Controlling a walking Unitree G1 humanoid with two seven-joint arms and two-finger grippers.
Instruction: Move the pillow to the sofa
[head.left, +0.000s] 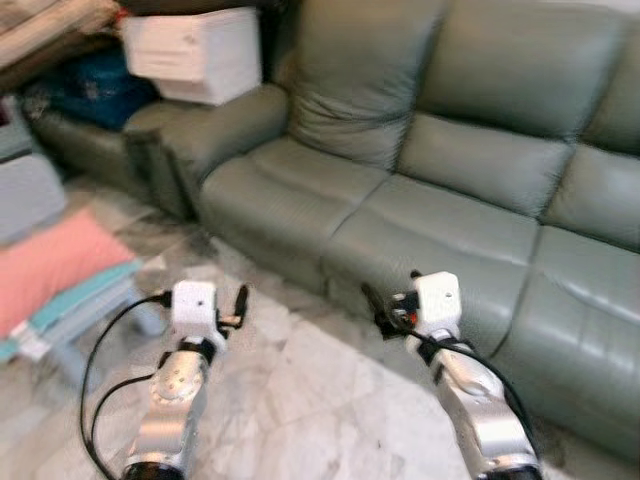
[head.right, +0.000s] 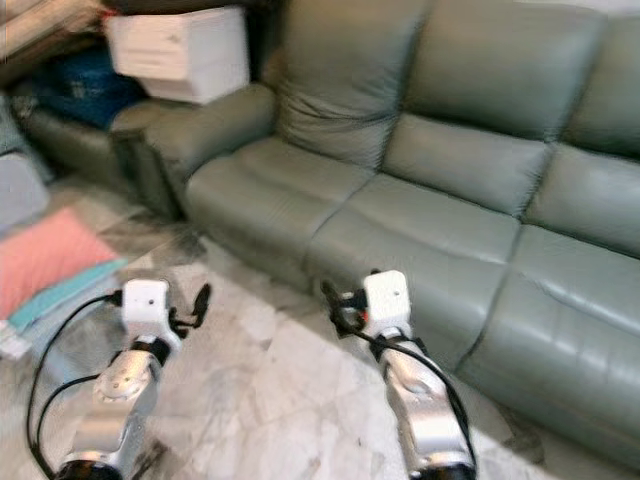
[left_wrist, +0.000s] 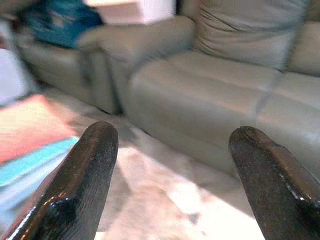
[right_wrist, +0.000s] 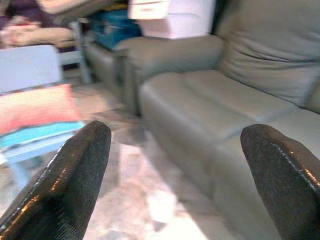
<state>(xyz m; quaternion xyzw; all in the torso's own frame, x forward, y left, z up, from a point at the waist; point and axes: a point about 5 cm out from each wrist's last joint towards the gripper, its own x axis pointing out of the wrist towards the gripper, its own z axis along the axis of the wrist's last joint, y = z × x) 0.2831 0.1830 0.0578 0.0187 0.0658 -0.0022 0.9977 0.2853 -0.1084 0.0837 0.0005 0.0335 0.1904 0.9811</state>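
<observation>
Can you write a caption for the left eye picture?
Both open grippers, left gripper and right gripper, hover before the green sofa; pink pillow waits aside.

Pale marble floor (head.left: 300, 400). Against it, grey-green leather couch (head.left: 450, 200); at its armrest, white boxes (head.left: 195, 55) and blue bag (head.left: 90, 90) piled.

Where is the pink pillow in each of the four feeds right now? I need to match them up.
Left eye view: pink pillow at the left edge, on a low blue stool.
Right eye view: at the left edge, partly cut off.
Left wrist view: blurred, beside one black finger.
Right wrist view: on the stool, above one finger.
Shared landmark: the grey-green sofa's armrest.
</observation>
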